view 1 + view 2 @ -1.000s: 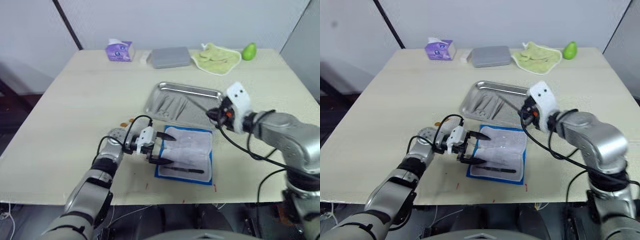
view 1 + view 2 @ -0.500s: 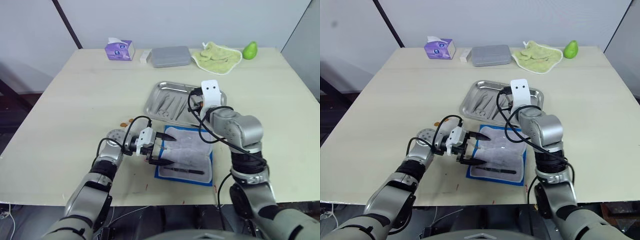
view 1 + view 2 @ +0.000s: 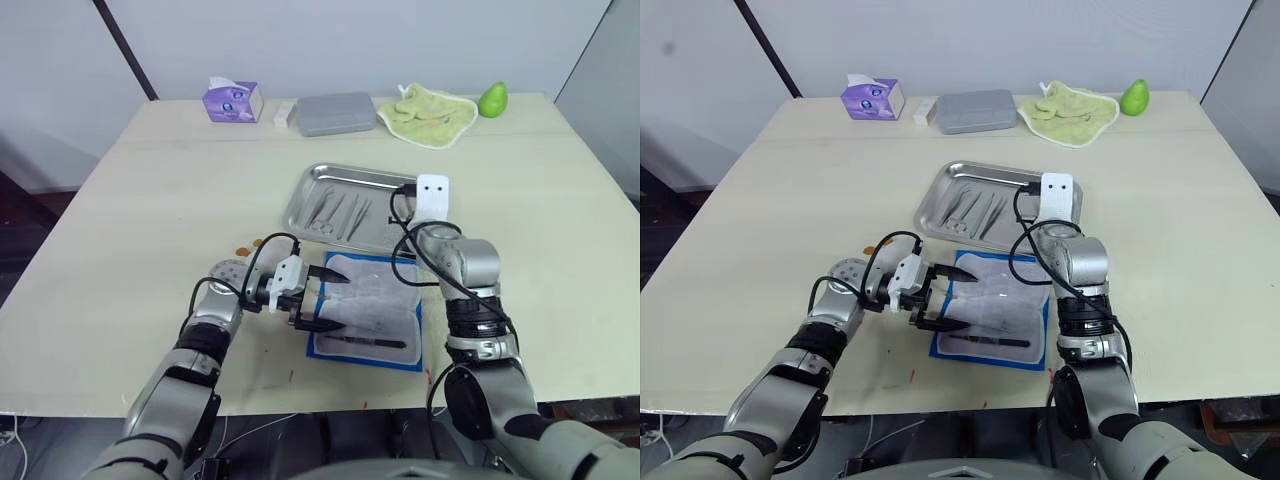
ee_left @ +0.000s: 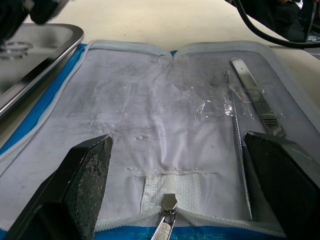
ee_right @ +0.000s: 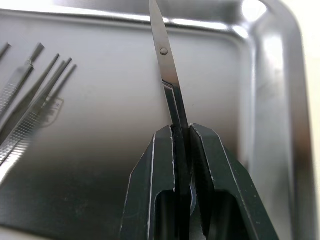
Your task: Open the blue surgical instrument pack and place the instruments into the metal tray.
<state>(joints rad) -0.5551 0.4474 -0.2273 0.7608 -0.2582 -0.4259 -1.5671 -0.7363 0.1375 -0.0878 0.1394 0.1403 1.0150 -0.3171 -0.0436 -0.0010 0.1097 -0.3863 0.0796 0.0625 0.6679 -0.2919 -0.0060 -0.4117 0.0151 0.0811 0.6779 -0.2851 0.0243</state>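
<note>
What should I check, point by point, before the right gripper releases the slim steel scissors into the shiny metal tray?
1. Right gripper shut on the slim steel scissors: ok.
2. Scissors over the shallow stainless-steel tray, inside its rim: ok.
3. Bare tray floor below, beside the silvery instruments already lying there: ok.
4. Height of the scissors above the tray floor: cannot tell.
5. Left gripper open at the edge of the opened blue fabric pack, away from the tray: ok.
6. Pack emptied: not ok, a slim steel tool remains inside.
</note>
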